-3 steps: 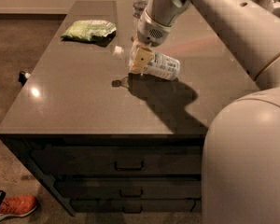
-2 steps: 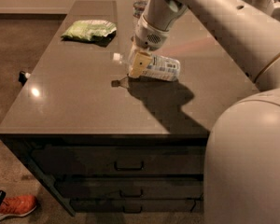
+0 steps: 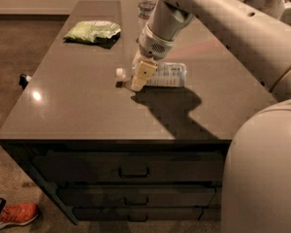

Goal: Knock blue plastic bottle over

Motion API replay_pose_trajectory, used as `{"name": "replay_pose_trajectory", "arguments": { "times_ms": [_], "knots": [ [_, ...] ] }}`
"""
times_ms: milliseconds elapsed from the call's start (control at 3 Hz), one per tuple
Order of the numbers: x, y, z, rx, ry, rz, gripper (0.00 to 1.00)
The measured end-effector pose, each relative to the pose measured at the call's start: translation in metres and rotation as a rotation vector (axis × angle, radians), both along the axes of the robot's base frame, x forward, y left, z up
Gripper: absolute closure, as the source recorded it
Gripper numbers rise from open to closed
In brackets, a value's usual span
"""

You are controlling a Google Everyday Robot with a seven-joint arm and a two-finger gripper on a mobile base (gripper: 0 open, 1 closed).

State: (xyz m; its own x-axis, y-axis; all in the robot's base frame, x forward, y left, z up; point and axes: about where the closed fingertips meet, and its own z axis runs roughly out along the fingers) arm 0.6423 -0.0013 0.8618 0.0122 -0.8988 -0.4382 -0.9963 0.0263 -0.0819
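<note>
The blue plastic bottle (image 3: 169,75) lies on its side in the middle of the dark table (image 3: 77,110). It is clear with a pale label, and its white cap (image 3: 120,73) points left. My gripper (image 3: 139,77) hangs from the arm directly over the bottle's neck end and reaches down close to the tabletop between the cap and the body. It hides the bottle's neck. A slimmer clear bottle (image 3: 146,3) stands upright at the back edge of the table, behind the arm.
A green snack bag (image 3: 93,31) lies at the back left of the table. The table front has drawers with handles (image 3: 134,171). An orange shoe (image 3: 15,214) is on the floor at the lower left. My pale arm and body (image 3: 262,178) fill the right side.
The gripper has opened wide. The lying bottle and its cap have shifted toward the table's front edge, and the bottle now lies more level.
</note>
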Motion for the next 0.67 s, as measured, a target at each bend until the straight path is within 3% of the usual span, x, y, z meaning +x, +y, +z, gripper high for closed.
{"name": "replay_pose_trajectory", "arguments": {
  "times_ms": [667],
  "knots": [
    [0.0001, 0.0009, -0.0011, 0.000, 0.001, 0.001, 0.00]
  ]
}}
